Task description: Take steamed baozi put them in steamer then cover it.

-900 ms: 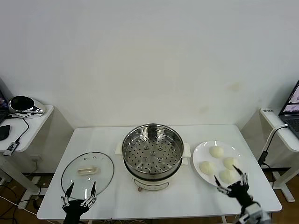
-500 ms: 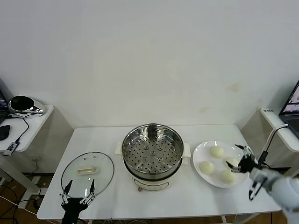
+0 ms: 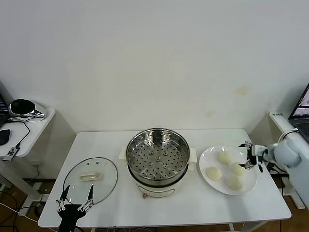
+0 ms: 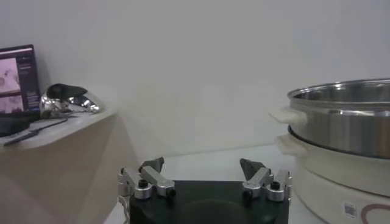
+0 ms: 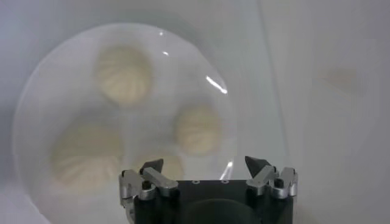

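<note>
1. Four baozi (image 3: 223, 157) lie on a white plate (image 3: 208, 158) at the right of the worktop (image 3: 111, 140), just beside the steamer (image 3: 158, 155).
2. Steamer stands mid-worktop, uncovered, its perforated tray bare.
3. Cover (image 3: 90, 178) lies flat on the worktop left of the steamer, handle up.
4. Right gripper (image 3: 251, 154) hovers over the plate's right edge, fingers (image 5: 152, 165) wide, holding nothing; the wrist view looks straight down on the baozi.
5. Left gripper (image 3: 75, 200) is held up at the worktop's front edge near the cover, fingers (image 4: 153, 164) wide, empty.
</note>
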### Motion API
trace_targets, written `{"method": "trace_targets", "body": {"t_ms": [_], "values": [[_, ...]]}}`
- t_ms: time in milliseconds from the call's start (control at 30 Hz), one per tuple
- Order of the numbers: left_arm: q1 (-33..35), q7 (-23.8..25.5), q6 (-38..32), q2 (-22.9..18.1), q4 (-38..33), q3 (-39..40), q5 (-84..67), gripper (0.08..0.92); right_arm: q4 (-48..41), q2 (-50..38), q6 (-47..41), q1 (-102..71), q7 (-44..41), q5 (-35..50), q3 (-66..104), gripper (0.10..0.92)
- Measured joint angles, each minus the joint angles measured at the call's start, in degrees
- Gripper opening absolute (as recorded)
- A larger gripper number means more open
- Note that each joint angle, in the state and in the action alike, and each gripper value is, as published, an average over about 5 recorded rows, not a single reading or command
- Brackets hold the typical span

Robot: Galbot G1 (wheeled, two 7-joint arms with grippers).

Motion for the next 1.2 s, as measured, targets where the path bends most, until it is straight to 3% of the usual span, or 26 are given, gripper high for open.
{"method": "trace_targets", "body": {"t_ms": [500, 1033, 1200], "values": [[-0.01, 0.03, -0.38, -0.07, 0.28, -0.91, 0.43, 0.823, -15.79, 8.98, 5.35, 12.5, -4.72, -4.56, -11.8, 0.823], [0.1, 0.03, -1.06, -0.31, 0.44, -0.96, 0.9, 0.823, -23.61, 14.63, 6.28, 15.58, -4.59, -7.88, -14.51, 0.822], [-0.01, 0.03, -1.39, -0.23, 0.7, -0.73, 1.44, 0.823, -25.21, 15.96, 6.37, 15.95, -4.22, -8.38, -14.57, 0.784]]}}
